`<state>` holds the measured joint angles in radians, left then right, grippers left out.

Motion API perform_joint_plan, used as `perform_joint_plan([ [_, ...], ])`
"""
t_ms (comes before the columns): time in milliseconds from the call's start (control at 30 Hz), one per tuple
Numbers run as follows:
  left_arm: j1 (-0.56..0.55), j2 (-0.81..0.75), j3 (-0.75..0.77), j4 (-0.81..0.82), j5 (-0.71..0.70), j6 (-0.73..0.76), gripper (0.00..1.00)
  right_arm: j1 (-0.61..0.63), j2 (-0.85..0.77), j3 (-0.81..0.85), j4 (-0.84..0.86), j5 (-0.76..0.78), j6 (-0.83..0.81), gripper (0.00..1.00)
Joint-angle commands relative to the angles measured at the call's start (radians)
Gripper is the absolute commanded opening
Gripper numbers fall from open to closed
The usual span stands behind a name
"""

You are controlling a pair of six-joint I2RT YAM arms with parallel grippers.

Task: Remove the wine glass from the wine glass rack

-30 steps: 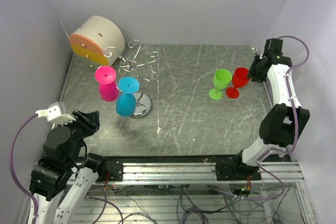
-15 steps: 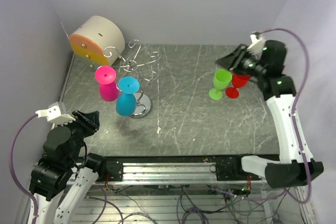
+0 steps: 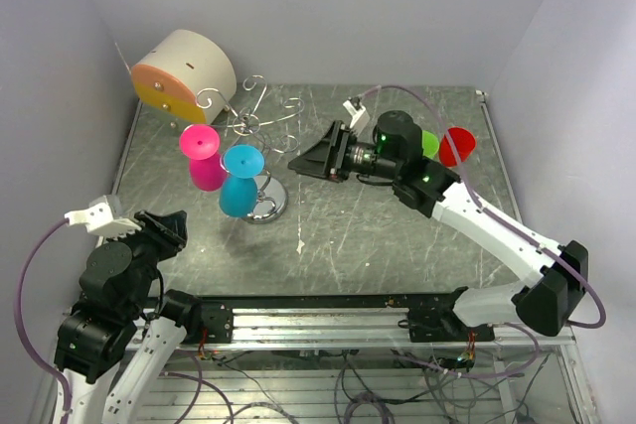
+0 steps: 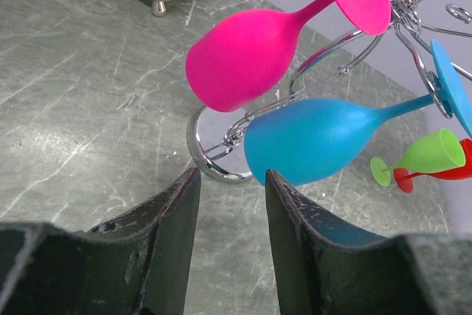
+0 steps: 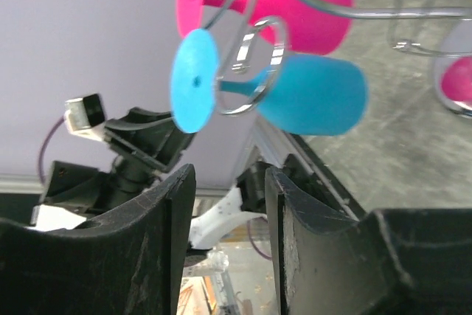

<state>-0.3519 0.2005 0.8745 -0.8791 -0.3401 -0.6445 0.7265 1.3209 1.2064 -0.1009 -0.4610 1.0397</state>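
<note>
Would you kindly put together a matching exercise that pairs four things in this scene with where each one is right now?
Things:
1. blue wine glass
2. red wine glass
3. green wine glass
4. beige cylinder

Places:
A. at the far left corner of the table
B. hanging upside down from the wine glass rack
C. partly hidden behind the right arm in the top view
D. standing in the open near the table's right edge

Pairs: 1-B; 2-D; 3-C; 4-A

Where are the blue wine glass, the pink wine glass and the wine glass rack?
blue wine glass (image 4: 310,142), left wrist view, on its bowl.
pink wine glass (image 4: 240,60), left wrist view, on its bowl.
wine glass rack (image 3: 274,202), top external view, on its round base.
</note>
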Motion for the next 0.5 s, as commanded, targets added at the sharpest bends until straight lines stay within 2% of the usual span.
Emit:
perform_joint_plan([
  [0,-0.01,-0.014,0.0,0.023,-0.031,-0.01,0.51,0.07,-0.02,-0.035,0.206,0.1,0.134,0.43],
  [267,-0.01,-0.015,0.0,0.026,-0.032,-0.009,0.51,0.163,-0.002,-0.067,0.248,0.222,0.172,0.41],
  [467,-0.01,-0.022,-0.001,0.023,-0.036,-0.012,0.51,0.193,0.023,-0.109,0.34,0.268,0.216,0.35],
])
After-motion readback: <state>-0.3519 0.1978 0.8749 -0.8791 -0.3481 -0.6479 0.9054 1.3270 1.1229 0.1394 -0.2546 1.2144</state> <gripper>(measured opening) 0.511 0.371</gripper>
